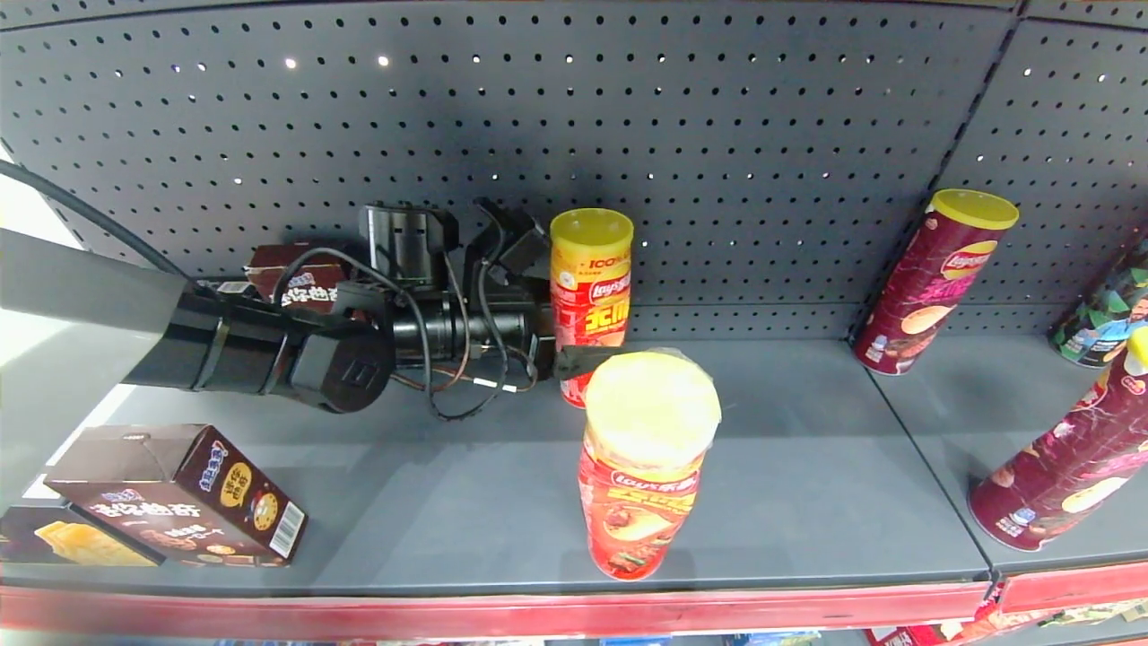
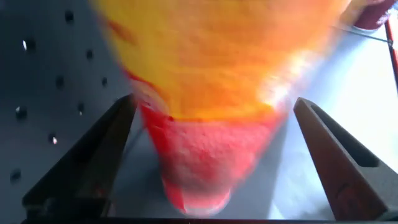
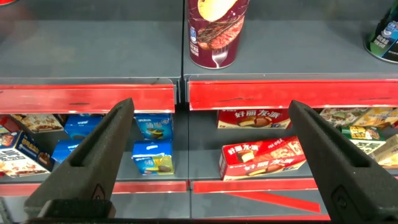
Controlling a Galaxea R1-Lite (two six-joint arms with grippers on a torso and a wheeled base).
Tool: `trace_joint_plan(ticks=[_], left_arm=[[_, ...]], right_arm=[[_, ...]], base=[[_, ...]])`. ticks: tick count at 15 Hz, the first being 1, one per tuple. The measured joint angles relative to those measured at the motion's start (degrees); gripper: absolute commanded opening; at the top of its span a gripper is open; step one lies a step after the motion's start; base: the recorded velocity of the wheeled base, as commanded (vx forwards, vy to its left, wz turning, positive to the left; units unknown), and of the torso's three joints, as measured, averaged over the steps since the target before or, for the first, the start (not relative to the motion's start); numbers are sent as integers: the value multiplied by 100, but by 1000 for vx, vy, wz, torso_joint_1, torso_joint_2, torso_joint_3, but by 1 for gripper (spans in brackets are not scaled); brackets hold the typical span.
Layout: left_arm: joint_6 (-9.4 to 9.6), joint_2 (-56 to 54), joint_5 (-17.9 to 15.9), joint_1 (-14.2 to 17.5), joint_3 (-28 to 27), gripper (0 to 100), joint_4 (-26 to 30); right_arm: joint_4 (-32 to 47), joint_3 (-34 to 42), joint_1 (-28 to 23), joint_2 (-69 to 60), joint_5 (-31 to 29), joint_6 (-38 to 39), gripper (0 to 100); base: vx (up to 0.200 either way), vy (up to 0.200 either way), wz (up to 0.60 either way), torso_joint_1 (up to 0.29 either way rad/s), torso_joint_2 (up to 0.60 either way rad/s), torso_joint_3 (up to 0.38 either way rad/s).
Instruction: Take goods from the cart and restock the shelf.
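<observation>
A red chip can with a yellow lid (image 1: 590,296) stands upright near the back of the grey shelf (image 1: 807,484). My left gripper (image 1: 558,301) reaches in from the left and is open, one finger on each side of this can. In the left wrist view the can (image 2: 205,124) sits between the fingers (image 2: 93,162) with a gap on both sides. A second red can (image 1: 647,467) stands nearer the shelf's front edge. My right gripper (image 3: 211,106) is open and empty, facing the shelf's red front strip (image 3: 87,96) below a maroon can (image 3: 214,31).
Two maroon cans (image 1: 933,278) (image 1: 1067,467) and a green can (image 1: 1108,314) stand on the right shelf section. A brown cookie box (image 1: 179,493) lies front left, another box (image 1: 296,278) behind the left arm. Lower shelves hold blue boxes (image 3: 152,155) and red boxes (image 3: 261,158).
</observation>
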Motion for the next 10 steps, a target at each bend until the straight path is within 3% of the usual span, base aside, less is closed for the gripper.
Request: trace_joint_plan(ticks=[3, 5, 10], left_arm=[[2, -265, 132, 82, 462, 100, 11], [24, -541, 877, 135, 848, 100, 7], [126, -940, 1768, 173, 1218, 100, 11]], right_arm=[[0, 0, 0, 0, 0, 0, 100], [0, 0, 0, 0, 0, 2, 100], [0, 0, 0, 0, 0, 2, 100]], base=[[0, 0, 0, 0, 0, 0], [0, 0, 0, 0, 0, 0], [0, 0, 0, 0, 0, 0]])
